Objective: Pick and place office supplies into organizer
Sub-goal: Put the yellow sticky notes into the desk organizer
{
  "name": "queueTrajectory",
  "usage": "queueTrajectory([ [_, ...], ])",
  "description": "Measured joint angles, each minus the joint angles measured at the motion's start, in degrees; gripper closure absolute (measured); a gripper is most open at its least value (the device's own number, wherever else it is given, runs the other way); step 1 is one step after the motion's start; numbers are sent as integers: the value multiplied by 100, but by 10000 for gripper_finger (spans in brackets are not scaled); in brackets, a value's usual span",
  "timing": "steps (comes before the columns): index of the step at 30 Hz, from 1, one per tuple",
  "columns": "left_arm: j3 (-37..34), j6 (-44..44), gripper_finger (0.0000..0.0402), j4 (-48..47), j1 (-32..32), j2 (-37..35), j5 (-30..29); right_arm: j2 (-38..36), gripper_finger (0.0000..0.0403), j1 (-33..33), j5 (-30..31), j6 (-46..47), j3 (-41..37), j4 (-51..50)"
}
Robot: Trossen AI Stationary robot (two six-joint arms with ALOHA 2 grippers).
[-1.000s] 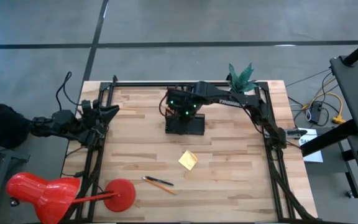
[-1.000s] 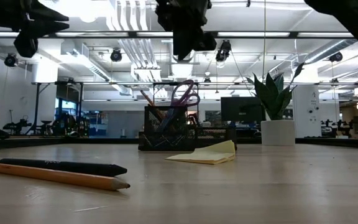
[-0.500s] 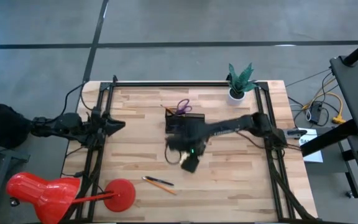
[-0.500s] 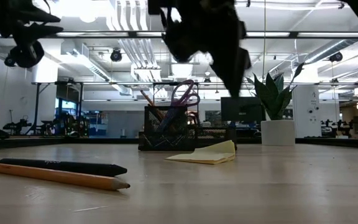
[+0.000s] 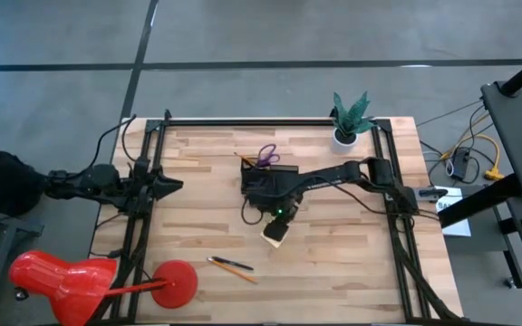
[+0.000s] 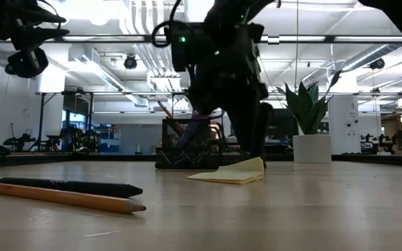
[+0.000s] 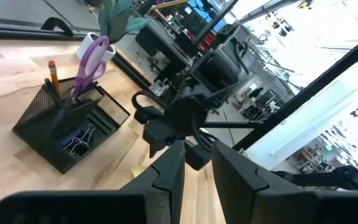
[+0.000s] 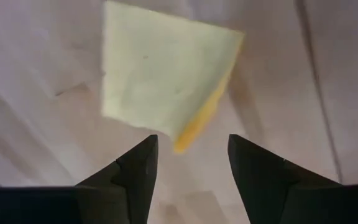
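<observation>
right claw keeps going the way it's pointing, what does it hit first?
Most likely the yellow sticky-note pad: the right claw is open and points down at it, with one pad corner between the fingers. How big the gap is, I can't tell.

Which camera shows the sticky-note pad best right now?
The right wrist view: the yellow sticky-note pad is in plain view, just ahead of the open right gripper. The low view shows it edge-on; the high view has it mostly covered by the gripper.
</observation>
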Motion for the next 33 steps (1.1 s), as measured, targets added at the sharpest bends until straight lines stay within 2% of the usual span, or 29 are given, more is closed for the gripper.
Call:
queueTrajectory([
  [4, 0, -11, 336, 10, 0, 0, -205, 4, 218, -62, 273, 3, -284, 263],
  [9, 0, -13, 336, 24, 2, 0, -446, 4, 218, -63, 290, 76, -531, 628],
  [19, 0, -9, 336, 47, 2, 22, -831, 0, 224, -2, 273, 168, -439, 795],
  [23, 0, -7, 336, 52, 2, 24, -924, 27, 239, 30, 321, 276, -539, 872],
  [29, 0, 6, 336, 48, 2, 24, -991, 66, 271, 108, 720, 270, -580, 878],
  [33, 0, 53, 336, 46, 2, 24, -1015, 66, 303, 127, 770, 147, -587, 873],
])
